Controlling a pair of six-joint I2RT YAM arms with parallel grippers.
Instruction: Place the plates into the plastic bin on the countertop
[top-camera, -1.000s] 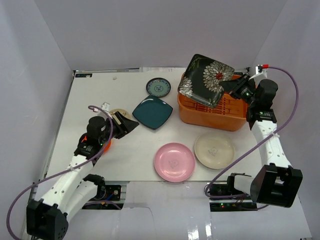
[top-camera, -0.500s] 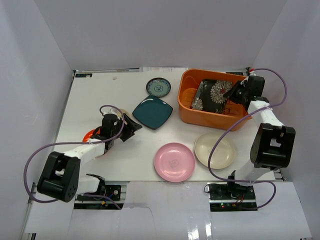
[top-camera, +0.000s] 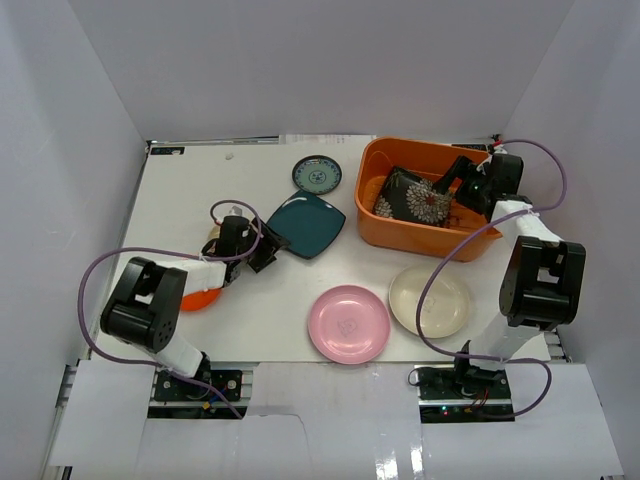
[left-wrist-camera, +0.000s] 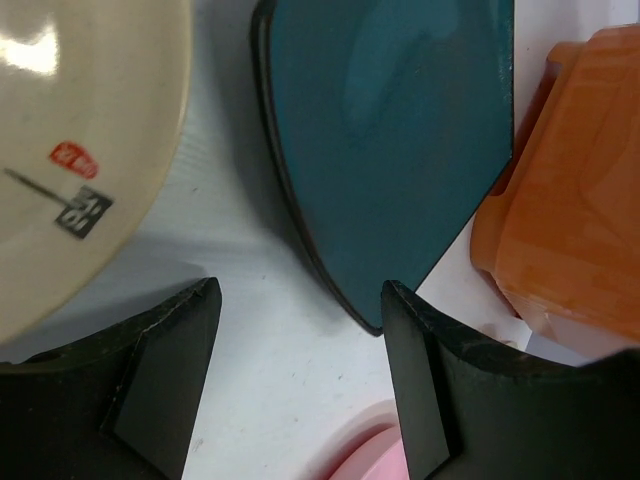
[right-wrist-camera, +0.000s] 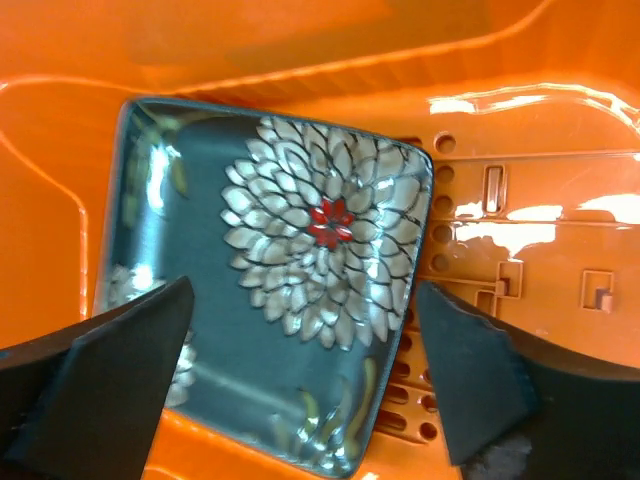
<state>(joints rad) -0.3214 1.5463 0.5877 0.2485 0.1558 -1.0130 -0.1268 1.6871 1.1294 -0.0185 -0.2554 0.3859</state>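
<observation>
Top view: teal plate (top-camera: 305, 224) lies on the countertop (top-camera: 200, 180), just beside the left gripper (top-camera: 268, 247) at its 1 o'clock; the left arm is nearer. Floral plate (top-camera: 412, 197) lies in the bin (top-camera: 425, 243), under the right gripper (top-camera: 453, 183).
Left wrist: fingers spread, empty; the teal plate's corner points between them from 12 o'clock.
Right wrist: fingers spread, empty.

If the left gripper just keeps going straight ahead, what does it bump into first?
Most likely the teal square plate. Its near corner points into the gap of the open left gripper. The gripper's height above the table is hard to judge.
</observation>
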